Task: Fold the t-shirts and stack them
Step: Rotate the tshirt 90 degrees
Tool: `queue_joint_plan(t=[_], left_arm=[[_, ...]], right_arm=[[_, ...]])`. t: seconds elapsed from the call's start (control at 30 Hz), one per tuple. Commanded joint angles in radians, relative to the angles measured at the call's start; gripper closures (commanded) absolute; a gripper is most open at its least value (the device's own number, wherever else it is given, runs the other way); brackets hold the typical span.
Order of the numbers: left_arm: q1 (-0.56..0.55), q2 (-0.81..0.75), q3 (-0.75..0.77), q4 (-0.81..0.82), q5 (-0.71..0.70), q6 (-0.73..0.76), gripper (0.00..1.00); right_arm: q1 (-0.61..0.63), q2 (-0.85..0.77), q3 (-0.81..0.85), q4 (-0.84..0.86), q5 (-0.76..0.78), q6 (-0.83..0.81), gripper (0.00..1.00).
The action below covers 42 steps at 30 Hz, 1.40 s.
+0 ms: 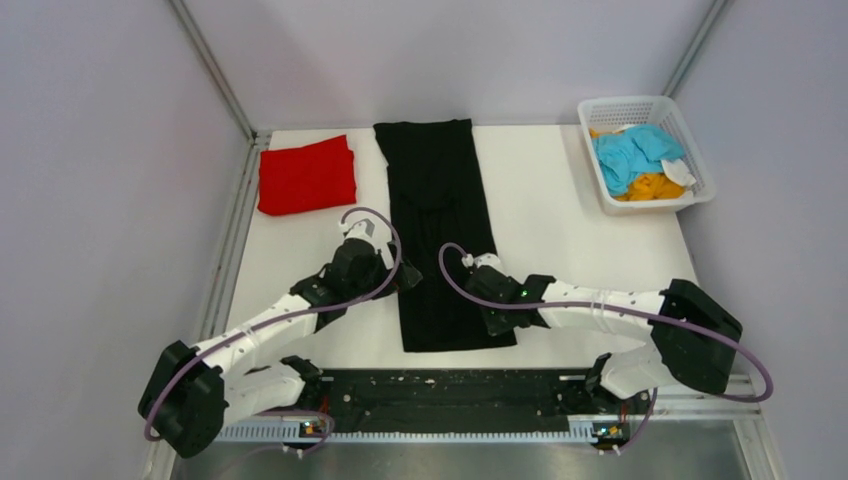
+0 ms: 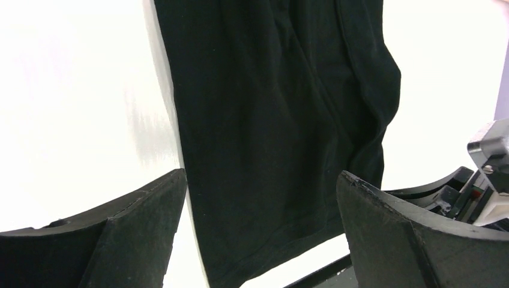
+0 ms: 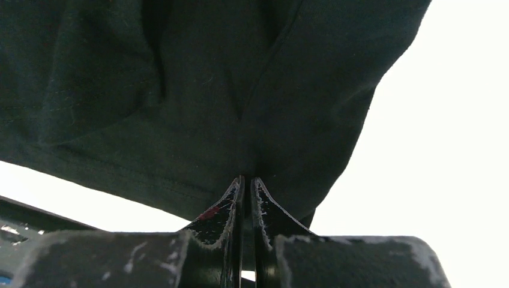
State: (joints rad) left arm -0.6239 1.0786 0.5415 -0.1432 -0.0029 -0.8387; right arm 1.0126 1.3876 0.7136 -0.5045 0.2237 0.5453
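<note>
From above: a white table [image 1: 590,260] between pale walls. The black t-shirt [image 1: 437,200] lies down the middle, folded into a long narrow strip from the far edge towards the arms. The red t-shirt [image 1: 306,176] sits folded at the far left, well apart from it. At the far right corner stands a white mesh basket [image 1: 697,150] holding the light blue t-shirt [image 1: 632,155] crumpled on top of the orange t-shirt [image 1: 650,187]; a small white scrap beside them is too small to identify. The left gripper [image 1: 405,277] hovers over the strip's left edge and the right gripper [image 1: 490,300] covers its right edge near the hem, so the fingertips are hard to make out here.

Left wrist: two thick black fingers [image 2: 144,222] stand wide apart at the bottom corners, holding nothing. Between them the black cloth runs away across the table, its hem at the bottom. Part of the other arm is cut off at the right edge.

Right wrist: the two fingers [image 3: 225,210] are pressed together, pinching a pucker of the black cloth at their tips. The shirt fills the upper picture; bare table shows right and lower left.
</note>
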Motion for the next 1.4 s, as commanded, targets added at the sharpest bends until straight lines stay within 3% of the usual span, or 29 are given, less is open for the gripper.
queue_joint_plan(t=[0.0, 0.13, 0.5, 0.67, 0.8, 1.13, 1.23, 1.37], left_arm=[[-0.004, -0.038, -0.029, 0.001, -0.043, 0.002, 0.01], [-0.005, -0.033, -0.034, -0.010, -0.031, -0.001, 0.01], [-0.089, -0.041, -0.062, 0.041, 0.161, 0.040, 0.01], [-0.124, -0.042, -0.069, 0.028, 0.138, 0.026, 0.01], [-0.129, -0.029, -0.065, 0.016, 0.120, 0.021, 0.01], [-0.132, -0.067, -0.066, -0.072, 0.092, -0.003, 0.01], [-0.134, -0.107, -0.065, -0.136, 0.077, -0.007, 0.01], [-0.134, -0.148, -0.065, -0.220, 0.068, -0.010, 0.01]], right_arm=[[0.017, -0.082, 0.041, -0.027, -0.007, 0.007, 0.93], [0.019, -0.165, 0.042, -0.057, -0.029, 0.004, 1.00], [0.031, -0.293, 0.009, 0.049, -0.206, 0.023, 1.00], [0.056, -0.286, -0.021, 0.105, -0.253, 0.025, 1.00], [0.063, -0.261, -0.054, 0.155, -0.201, 0.079, 1.00], [0.087, -0.115, -0.096, 0.428, -0.159, 0.156, 1.00], [0.100, -0.055, -0.071, 0.403, -0.132, 0.158, 0.91], [0.122, -0.014, -0.042, 0.364, -0.105, 0.152, 0.59]])
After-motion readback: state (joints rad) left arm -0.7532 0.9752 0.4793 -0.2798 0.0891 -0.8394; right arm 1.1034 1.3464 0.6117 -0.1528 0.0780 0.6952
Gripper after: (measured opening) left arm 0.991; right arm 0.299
